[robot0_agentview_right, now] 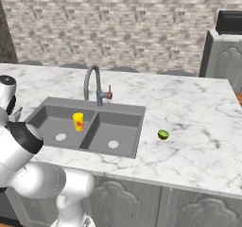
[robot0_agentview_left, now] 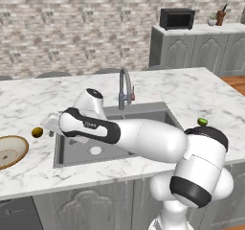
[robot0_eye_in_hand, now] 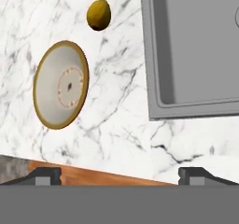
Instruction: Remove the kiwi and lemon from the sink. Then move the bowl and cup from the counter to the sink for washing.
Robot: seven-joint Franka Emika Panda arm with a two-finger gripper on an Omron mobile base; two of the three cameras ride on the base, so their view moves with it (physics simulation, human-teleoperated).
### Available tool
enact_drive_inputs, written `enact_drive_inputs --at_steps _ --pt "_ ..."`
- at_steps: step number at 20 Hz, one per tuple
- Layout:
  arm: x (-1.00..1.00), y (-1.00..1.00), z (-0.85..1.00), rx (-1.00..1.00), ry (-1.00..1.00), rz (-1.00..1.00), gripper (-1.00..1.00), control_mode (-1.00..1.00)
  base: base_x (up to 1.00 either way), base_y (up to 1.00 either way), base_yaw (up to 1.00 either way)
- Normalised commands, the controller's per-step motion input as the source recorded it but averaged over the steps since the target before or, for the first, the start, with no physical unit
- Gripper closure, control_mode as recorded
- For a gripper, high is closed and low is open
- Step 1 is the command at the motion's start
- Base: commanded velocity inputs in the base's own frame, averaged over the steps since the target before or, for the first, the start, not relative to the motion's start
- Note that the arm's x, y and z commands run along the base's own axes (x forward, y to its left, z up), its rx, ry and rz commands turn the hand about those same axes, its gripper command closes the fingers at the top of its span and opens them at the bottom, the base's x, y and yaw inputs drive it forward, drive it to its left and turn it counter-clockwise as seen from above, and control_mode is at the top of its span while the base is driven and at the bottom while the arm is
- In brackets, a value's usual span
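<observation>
While the pincer (robot0_eye_in_hand: 119, 175) hangs with its tips spread wide and nothing between them above the tabletop (robot0_agentview_left: 201, 99) left of the sink (robot0_agentview_right: 45, 109), the bowl (robot0_eye_in_hand: 61, 90) lies there on the marble, a golden-brown fruit (robot0_eye_in_hand: 99, 14) near it. Inside the left basin stands the cup (robot0_agentview_right: 78, 121); a green fruit (robot0_agentview_right: 163, 135) rests right of the sink.

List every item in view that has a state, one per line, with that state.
hand: open, holding nothing, over the counter.
bowl: upright on the counter, left of the sink.
cup: upright inside the sink.
golden-brown fruit: on the counter between bowl and sink.
green fruit: on the counter right of the sink.
faucet: no water showing.
</observation>
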Motion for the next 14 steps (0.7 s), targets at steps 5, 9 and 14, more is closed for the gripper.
enact_drive_inputs --at_steps 5,9,14 --pt "0.0 0.27 0.0 0.0 0.0 -0.05 -1.0 -1.0 0.0 0.0 0.0" --pt "0.03 0.27 0.0 0.0 0.0 -0.07 -1.0 -1.0 0.0 0.0 0.0" --pt "0.0 0.28 0.0 0.0 0.01 -0.1 -1.0 -1.0 0.0 0.0 0.0"
